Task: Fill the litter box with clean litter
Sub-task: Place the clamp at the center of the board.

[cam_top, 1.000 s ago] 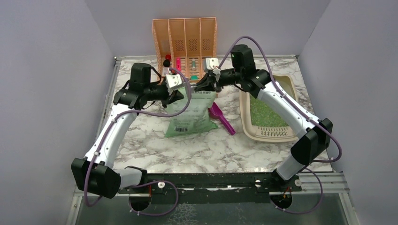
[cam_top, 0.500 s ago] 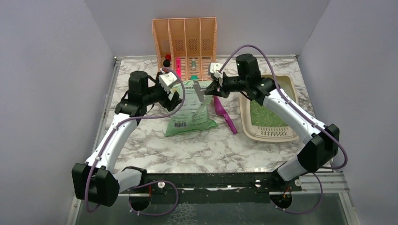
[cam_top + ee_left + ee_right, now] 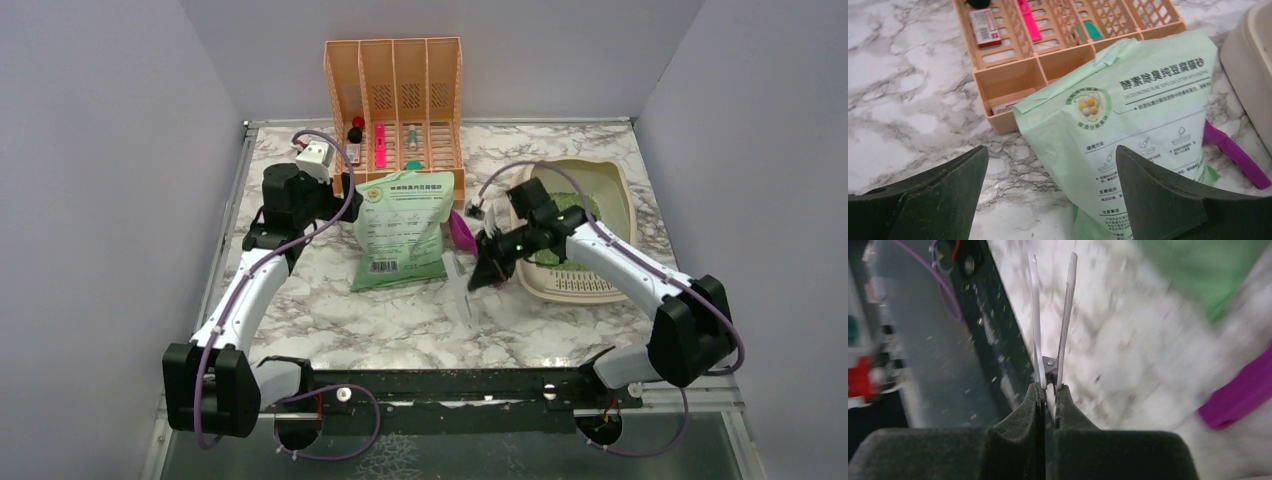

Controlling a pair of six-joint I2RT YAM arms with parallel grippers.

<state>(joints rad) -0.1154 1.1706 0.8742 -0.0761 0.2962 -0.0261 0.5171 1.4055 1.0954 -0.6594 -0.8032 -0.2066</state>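
Litter box (image 3: 585, 285) lies just beside right jaws.

bag (image 3: 402, 232) before organizer (image 3: 394, 75), left of litter box (image 3: 585, 288)

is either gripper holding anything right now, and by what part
The right gripper pinches a thin white two-armed clip at its hinged end; the left gripper is open and holds nothing.

marble table (image 3: 400, 322) | on it: organizer (image 3: 395, 75), green bag (image 3: 400, 230), purple scoop (image 3: 1233, 155), litter box (image 3: 582, 287)
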